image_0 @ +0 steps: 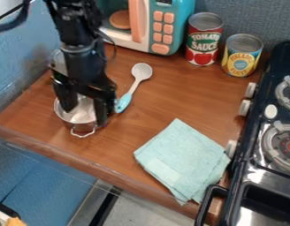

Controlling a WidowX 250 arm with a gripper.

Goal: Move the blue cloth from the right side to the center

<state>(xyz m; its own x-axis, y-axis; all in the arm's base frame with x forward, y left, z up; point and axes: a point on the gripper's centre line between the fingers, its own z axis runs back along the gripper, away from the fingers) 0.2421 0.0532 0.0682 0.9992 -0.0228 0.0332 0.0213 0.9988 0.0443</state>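
Observation:
My gripper (83, 109) hangs at the left of the counter, over a small metal pot, its two black fingers spread apart. One finger is at the pot's left and the other at its right; nothing shows held between them. The folded light blue cloth (184, 160) lies flat on the wooden counter (147, 126), well to the right of the gripper and nearer the front. Its lower corner reaches the counter's front edge, and its right corner lies close beside the stove.
The metal pot (82, 115) stands beneath the gripper, with a spoon (131, 90) just to its right. A toy microwave (165, 28), a red can (204, 39) and a yellow can (242, 55) stand behind. The black stove (253, 161) borders the right side, its handle (207, 205) near the cloth.

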